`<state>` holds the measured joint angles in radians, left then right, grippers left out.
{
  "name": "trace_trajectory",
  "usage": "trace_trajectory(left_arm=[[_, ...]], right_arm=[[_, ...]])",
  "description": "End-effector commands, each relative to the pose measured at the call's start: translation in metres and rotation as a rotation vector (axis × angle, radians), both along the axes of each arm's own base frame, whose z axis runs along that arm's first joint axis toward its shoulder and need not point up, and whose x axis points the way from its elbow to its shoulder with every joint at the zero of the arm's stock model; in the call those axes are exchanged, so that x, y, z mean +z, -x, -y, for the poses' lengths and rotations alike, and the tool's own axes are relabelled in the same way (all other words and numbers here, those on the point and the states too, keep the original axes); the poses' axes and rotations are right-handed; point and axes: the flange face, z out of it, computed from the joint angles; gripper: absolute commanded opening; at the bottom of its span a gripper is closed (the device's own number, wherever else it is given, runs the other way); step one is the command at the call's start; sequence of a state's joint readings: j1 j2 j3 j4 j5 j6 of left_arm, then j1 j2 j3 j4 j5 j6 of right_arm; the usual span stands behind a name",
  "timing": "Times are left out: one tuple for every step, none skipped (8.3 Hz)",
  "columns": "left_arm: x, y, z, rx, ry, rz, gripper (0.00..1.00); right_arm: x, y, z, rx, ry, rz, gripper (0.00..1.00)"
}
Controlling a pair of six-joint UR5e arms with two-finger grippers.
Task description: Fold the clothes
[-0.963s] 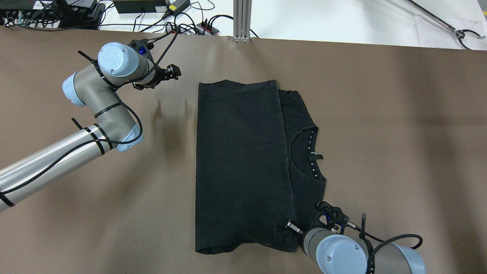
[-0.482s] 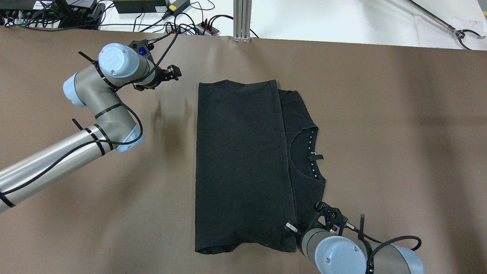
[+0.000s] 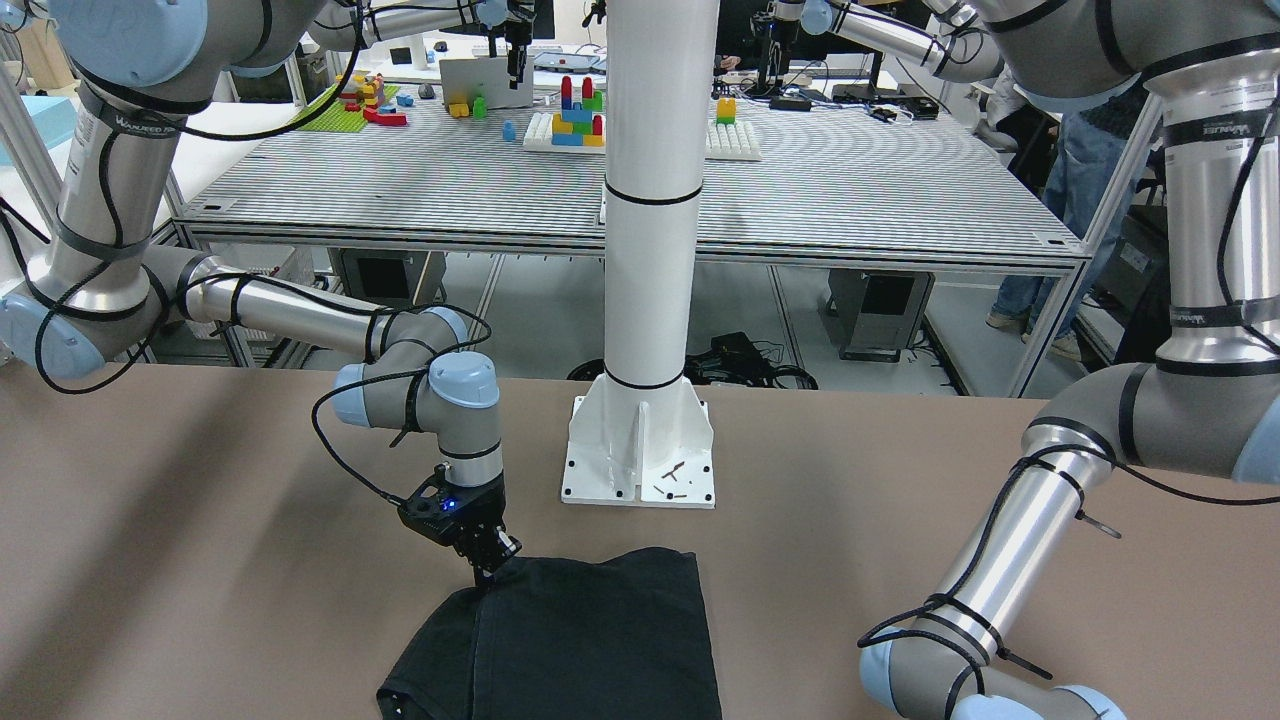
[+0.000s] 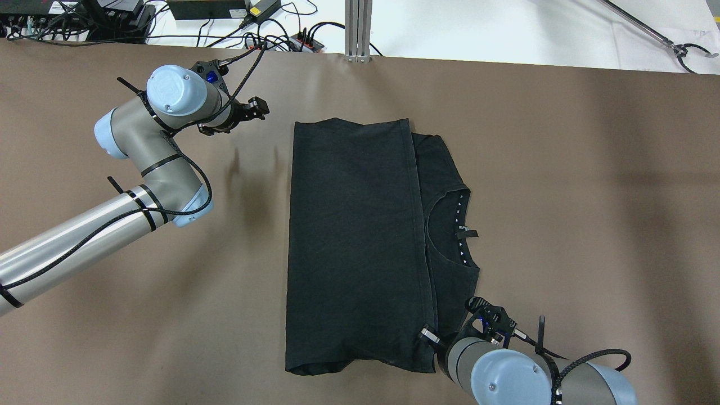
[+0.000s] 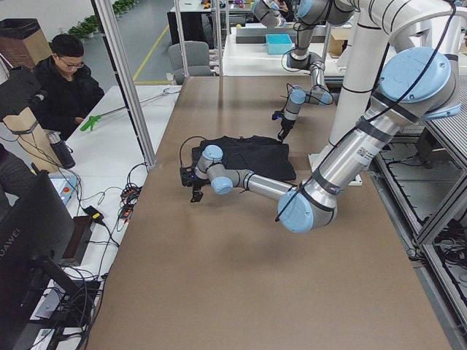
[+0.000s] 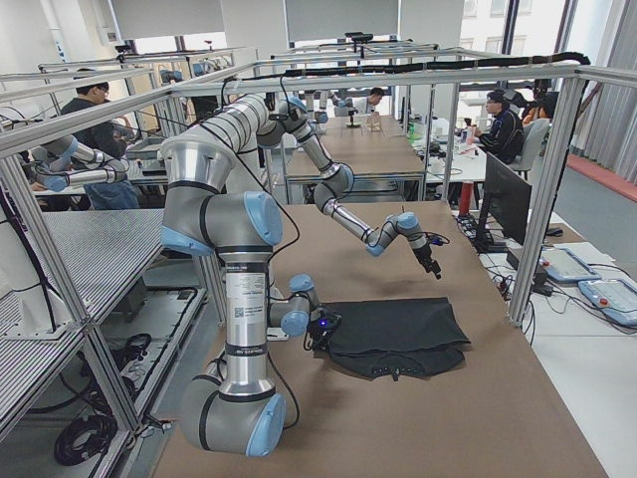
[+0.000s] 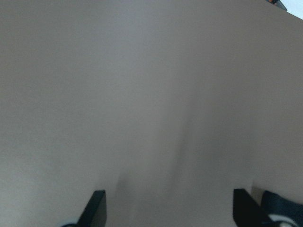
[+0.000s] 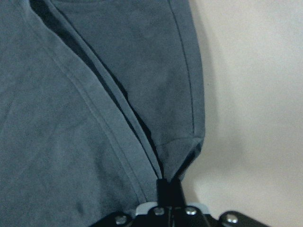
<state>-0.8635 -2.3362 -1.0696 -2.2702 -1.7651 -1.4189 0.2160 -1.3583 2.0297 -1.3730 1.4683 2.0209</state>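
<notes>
While the black T-shirt [image 4: 354, 242] lies folded over at the middle of the table [image 4: 590, 197], collar [image 4: 457, 225] toward the robot's right, its near edge has crept slightly leftward over the last second. The right gripper [image 4: 428, 335], pinched narrow on the hem corner nearest the robot, has shifted with it; I judge this a small tug to square the fold. The left gripper [image 4: 256, 108] hangs almost where it was, clear of the cloth off its far left corner. Only the right wrist view shows the fingers [image 8: 166, 188] closed on the layered hem, and only the left wrist view shows the fingertips [image 7: 97, 205] spread wide above bare table.
</notes>
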Motion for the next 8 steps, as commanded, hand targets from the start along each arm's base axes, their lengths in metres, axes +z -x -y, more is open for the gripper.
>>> trace_trajectory(left_arm=[[-0.038, -0.014, -0.035, -0.017, 0.017, -0.116, 0.94], [-0.051, -0.026, -0.082, -0.020, 0.063, -0.215, 0.94], [-0.067, -0.017, -0.133, -0.025, 0.102, -0.324, 0.94], [-0.060, -0.002, -0.198, -0.012, 0.163, -0.404, 0.94], [-0.047, 0.008, -0.271, -0.036, 0.187, -0.440, 0.94], [-0.041, -0.004, -0.344, -0.026, 0.171, -0.434, 0.94], [-0.033, -0.038, -0.399, -0.018, 0.186, -0.425, 0.94], [-0.032, -0.060, -0.438, -0.008, 0.224, -0.439, 0.94]], right_arm=[[-0.013, -0.010, -0.006, -0.011, 0.004, 0.022, 0.00], [-0.015, -0.008, -0.013, -0.022, 0.023, 0.034, 0.00], [-0.016, -0.005, -0.020, -0.026, 0.036, 0.039, 0.00], [-0.019, -0.003, -0.029, -0.029, 0.051, 0.052, 0.00], [-0.020, -0.005, -0.029, -0.024, 0.057, 0.057, 0.00], [-0.020, -0.005, -0.030, -0.025, 0.058, 0.057, 0.00], [-0.019, -0.005, -0.029, -0.023, 0.058, 0.056, 0.00], [-0.017, -0.004, -0.029, -0.023, 0.058, 0.051, 0.00]])
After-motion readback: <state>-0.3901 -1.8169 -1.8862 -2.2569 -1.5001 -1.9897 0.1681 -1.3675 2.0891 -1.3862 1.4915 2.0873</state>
